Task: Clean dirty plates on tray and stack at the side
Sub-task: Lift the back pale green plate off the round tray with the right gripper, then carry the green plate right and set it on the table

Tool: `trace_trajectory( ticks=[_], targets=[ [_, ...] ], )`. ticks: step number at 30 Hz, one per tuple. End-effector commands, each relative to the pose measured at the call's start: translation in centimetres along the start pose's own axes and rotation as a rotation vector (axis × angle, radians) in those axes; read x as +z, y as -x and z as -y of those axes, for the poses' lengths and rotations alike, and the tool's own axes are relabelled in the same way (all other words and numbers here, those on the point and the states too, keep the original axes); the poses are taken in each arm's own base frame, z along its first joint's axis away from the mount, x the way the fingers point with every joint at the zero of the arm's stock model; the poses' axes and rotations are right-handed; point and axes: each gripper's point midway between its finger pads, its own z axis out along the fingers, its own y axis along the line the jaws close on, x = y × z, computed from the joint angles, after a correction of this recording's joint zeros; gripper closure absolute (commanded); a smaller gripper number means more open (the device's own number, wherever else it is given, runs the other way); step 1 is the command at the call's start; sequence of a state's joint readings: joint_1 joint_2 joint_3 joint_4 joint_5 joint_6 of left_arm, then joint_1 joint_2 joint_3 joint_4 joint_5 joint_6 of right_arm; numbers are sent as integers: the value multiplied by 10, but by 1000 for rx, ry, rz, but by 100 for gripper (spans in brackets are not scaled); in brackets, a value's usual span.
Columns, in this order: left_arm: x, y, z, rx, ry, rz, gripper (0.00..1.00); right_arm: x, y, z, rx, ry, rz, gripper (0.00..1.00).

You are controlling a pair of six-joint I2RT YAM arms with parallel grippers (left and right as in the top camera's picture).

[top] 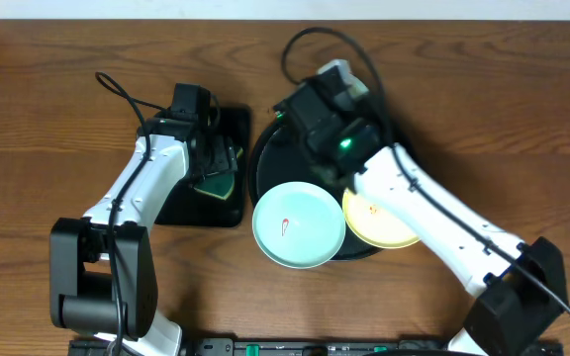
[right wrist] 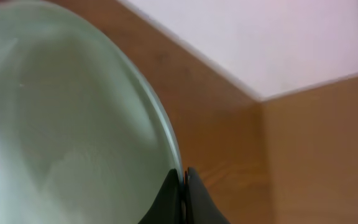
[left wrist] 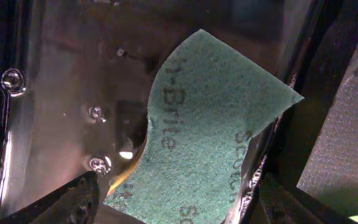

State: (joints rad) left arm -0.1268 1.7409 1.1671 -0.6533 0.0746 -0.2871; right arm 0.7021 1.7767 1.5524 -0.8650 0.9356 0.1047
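Pinching plate (right wrist: 73, 124) rim (right claw (right wrist: 184, 186)), left claw (left wrist: 176, 208) wide over sponge (left wrist: 210, 124)

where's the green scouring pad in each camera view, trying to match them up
Overhead: the green scouring pad lies left of centre, on the small rectangular black tray.
Left wrist: the pad fills the middle of the picture, curled, lying on that tray's glossy surface.
Right wrist: not in it.
Shared landmark: the rectangular tray, seen in the overhead and left wrist views.
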Motion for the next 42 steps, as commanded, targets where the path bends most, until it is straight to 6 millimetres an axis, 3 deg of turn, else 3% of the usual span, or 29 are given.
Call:
trace_trajectory(
  ticks=[1, 6, 11, 16, 21, 29, 39, 42],
  targets=[
    [-3, 1, -3, 2, 10, 8, 16, 25, -23, 2, 309, 182, -148, 99],
    [-3, 1, -3, 2, 10, 8, 16, 63, -64, 14, 571, 417, -402, 99],
    [-3, 1, -3, 2, 10, 9, 16, 89, -88, 44, 799, 589, -529, 99],
    [-3, 1, -3, 2, 10, 9, 16, 112, -131, 89, 935, 520, -627, 99],
    [-3, 1, -3, 2, 10, 9, 16, 132, -185, 119, 1041, 417, -719, 99],
    [-3, 1, -3, 2, 9, 10, 16, 169, -278, 140, 1245, 305, -770, 99],
    [-3, 2, -3, 2, 8, 12, 16, 185, -331, 152, 1348, 254, -740, 99],
    [-3, 2, -3, 2, 8, 12, 16, 184, -335, 156, 1357, 250, -737, 83]
  ],
)
